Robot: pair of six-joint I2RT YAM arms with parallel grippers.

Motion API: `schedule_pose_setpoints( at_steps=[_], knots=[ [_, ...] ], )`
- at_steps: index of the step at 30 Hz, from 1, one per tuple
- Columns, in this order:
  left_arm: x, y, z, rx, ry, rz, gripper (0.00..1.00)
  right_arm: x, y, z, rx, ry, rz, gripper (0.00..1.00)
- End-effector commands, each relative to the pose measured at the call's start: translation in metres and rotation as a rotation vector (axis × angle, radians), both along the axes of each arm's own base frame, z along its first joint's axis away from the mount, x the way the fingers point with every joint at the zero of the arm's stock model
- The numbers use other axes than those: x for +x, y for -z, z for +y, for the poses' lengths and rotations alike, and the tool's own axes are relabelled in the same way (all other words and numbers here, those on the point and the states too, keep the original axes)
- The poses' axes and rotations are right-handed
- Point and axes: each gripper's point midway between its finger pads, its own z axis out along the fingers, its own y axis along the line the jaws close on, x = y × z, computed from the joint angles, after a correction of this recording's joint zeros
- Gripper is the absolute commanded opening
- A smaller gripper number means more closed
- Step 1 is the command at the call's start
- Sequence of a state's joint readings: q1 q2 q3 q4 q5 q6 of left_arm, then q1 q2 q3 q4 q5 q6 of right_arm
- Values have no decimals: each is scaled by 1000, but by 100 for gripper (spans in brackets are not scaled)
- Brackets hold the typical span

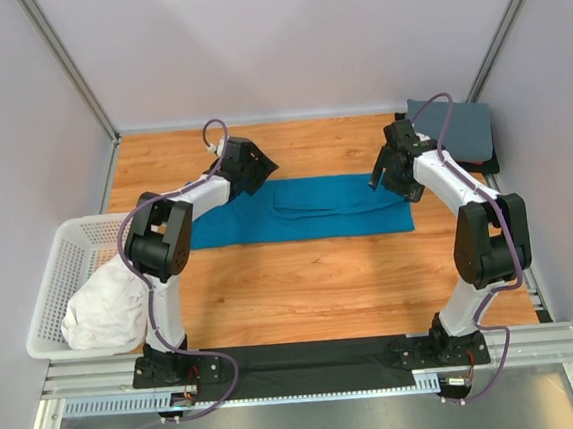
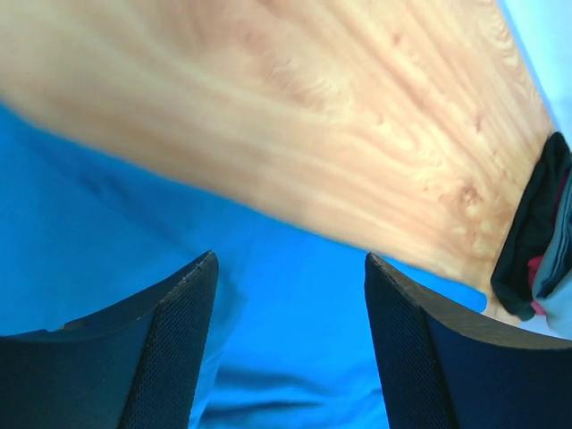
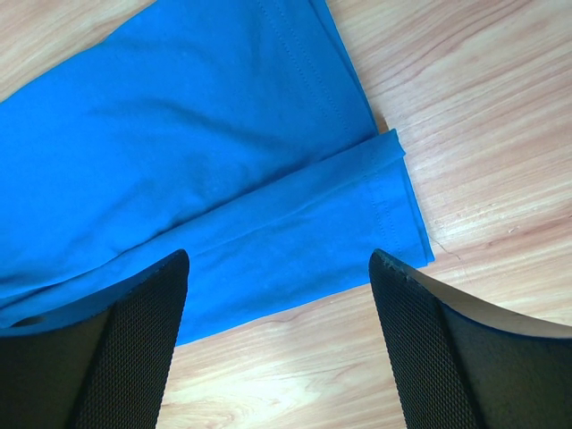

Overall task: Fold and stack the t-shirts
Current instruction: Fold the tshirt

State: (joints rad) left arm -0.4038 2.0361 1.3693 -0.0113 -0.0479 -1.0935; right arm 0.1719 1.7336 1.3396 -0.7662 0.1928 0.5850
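**Teal tee folded to a strip, both grippers poised over its ends**

The teal-blue t-shirt lies flat on the wooden table, folded lengthwise into a long band that runs from 9 o'clock to 3 o'clock across the middle of the top view. At the table's 1 o'clock corner sits a folded slate-grey t-shirt with a dark garment showing beneath it. At 8 o'clock the white mesh laundry basket holds a crumpled white t-shirt.

The left gripper hovers over the band's 9 o'clock half, near its far edge. Its 2 fingers are spread wide, with nothing between them. The right gripper hangs over the 3 o'clock end, jaws even wider and empty, with the hemmed corner in view just beyond its fingertips.

The tee looks like thin, light cotton: limp, easily wrinkled, and likely to sag or unfold if lifted by 1 point. The layers will probably slide on each other unless they are pinched together. The best holds appear to be the stitched hem corners at one end, where the fabric is doubled and firmest, with 1 gripper on each corner. Lifting both corners evenly should let that end fold across towards the other without twisting. A shallow pinch risks catching only the top layer.
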Motion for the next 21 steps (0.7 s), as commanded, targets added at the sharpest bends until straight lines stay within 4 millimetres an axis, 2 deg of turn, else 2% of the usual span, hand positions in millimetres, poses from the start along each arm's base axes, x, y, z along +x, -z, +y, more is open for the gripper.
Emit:
schedule_pose_setpoints(
  at_steps=[1, 3, 6, 7, 9, 10, 11, 12, 13, 14, 15, 16, 17, 18, 21],
  knots=[
    [27, -16, -3, 19, 7, -75, 74, 10, -12, -2, -19, -1, -42, 83],
    [30, -20, -1, 25, 9, -88, 75, 10, -16, -3, -20, -1, -48, 83],
    [28, -38, 7, 56, 25, -131, 77, 9, -20, -4, -25, -3, -60, 84],
    [26, -58, 9, 55, 34, -167, 78, 8, -22, -4, -20, -2, -61, 84],
    [13, -67, 13, 77, 55, -150, 79, 3, -19, -4, 25, 15, -45, 84],
    [5, -88, 13, 58, 65, -174, 80, 1, -18, -4, 56, 32, -43, 84],
    [-2, -93, 12, 47, 70, -173, 81, 1, -17, -2, 92, 46, -47, 84],
    [-20, -100, 11, 29, 64, -160, 82, -7, -7, -3, 148, 85, -24, 84],
    [-28, -102, 11, 26, 58, -156, 85, -3, -12, -1, 176, 93, -64, 84],
    [-41, -91, 15, 37, 37, -123, 86, -3, -12, 0, 199, 97, -74, 84],
    [-55, -100, 8, 10, 30, -123, 86, -4, -11, 1, 209, 112, -83, 84],
    [-62, -97, 7, 7, 13, -112, 87, -5, -9, 1, 217, 115, -93, 84],
    [-77, -84, 1, 13, 19, -77, 87, -5, -7, 2, 223, 116, -94, 84],
    [-83, -85, -1, -14, -7, -64, 87, -6, -5, 3, 227, 118, -92, 84],
    [-101, -64, -8, -17, -44, -9, 88, -6, 3, 5, 238, 122, -74, 84]
  ],
)
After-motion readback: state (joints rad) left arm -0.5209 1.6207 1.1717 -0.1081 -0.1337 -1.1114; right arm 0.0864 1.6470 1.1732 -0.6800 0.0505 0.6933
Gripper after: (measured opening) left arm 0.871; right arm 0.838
